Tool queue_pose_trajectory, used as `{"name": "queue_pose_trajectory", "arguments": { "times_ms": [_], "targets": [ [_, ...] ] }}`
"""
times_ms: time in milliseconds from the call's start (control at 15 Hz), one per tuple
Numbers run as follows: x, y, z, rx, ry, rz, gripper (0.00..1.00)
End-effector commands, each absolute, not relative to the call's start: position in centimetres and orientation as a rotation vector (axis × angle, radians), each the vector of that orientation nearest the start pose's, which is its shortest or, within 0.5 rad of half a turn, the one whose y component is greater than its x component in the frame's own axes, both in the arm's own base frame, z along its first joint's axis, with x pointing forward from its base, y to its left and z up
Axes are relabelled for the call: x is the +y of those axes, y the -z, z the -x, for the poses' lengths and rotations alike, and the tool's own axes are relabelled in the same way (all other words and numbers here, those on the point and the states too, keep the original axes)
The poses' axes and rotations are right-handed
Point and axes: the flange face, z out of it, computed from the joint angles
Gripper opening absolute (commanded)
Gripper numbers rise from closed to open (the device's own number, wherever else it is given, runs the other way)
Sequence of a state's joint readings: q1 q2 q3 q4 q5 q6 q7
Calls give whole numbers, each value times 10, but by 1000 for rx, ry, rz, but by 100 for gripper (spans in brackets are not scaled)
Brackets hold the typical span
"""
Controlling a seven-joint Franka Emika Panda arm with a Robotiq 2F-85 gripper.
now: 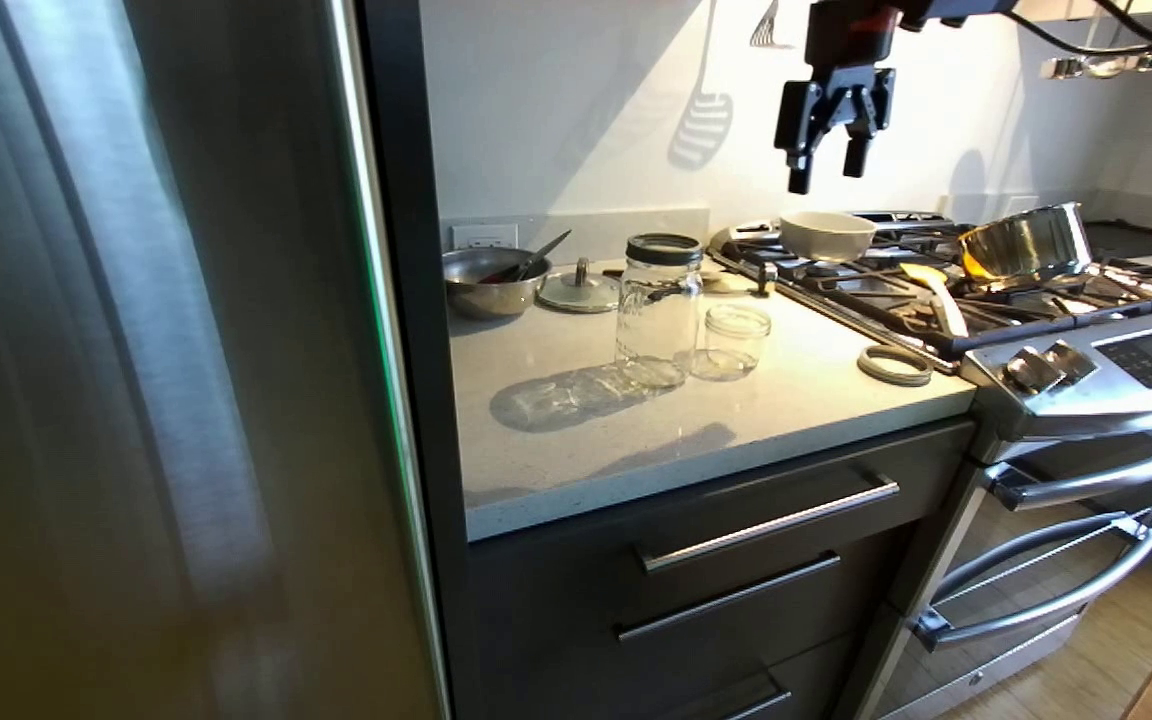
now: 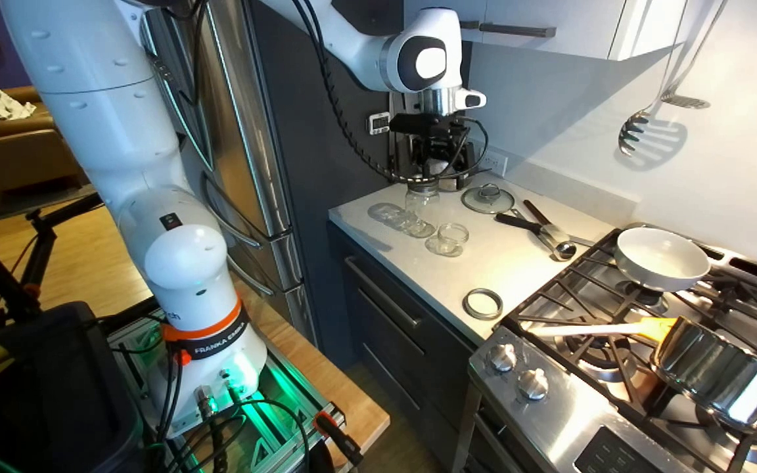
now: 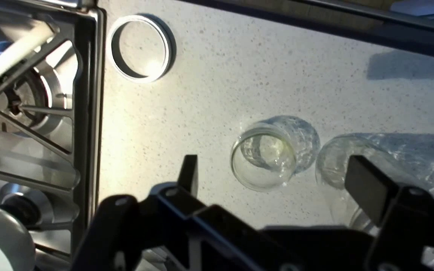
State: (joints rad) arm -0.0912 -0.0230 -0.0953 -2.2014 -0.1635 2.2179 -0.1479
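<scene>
My gripper (image 1: 828,170) hangs in the air above the counter, its jaws spread wide with nothing between them. In the wrist view, a small open glass jar (image 3: 236,158) stands on the counter below, seen between the two fingers (image 3: 367,188). Beside it stands a tall clear jar (image 1: 658,320) with a dark ring around its mouth; the right finger partly covers this jar in the wrist view. A loose metal ring (image 3: 116,56) lies flat near the stove edge. In an exterior view, cables and the wrist mount largely hide the gripper (image 2: 444,177).
Toward the wall are a metal bowl (image 1: 491,298) holding a dark utensil, a glass lid (image 2: 487,200) and several utensils (image 2: 523,223). A white bowl (image 2: 661,259), a tilted steel pot (image 2: 720,374) and a spatula (image 2: 589,330) rest on the stove. A tall refrigerator (image 1: 186,350) borders the counter.
</scene>
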Motion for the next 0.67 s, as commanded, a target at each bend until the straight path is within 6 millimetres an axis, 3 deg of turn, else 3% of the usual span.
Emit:
{"name": "queue_pose_trajectory", "arguments": {
  "times_ms": [0,67,133,267,600],
  "targets": [
    [-141,-378,-479,-70,73,3210,100],
    [-150,-372,-474,-44,106,3190,100],
    [-139,-382,-494,-57,48,3233,100],
    [-146,-379,-490,-48,51,3230,100],
    [-143,-381,-496,-31,35,3228,100]
  ]
}}
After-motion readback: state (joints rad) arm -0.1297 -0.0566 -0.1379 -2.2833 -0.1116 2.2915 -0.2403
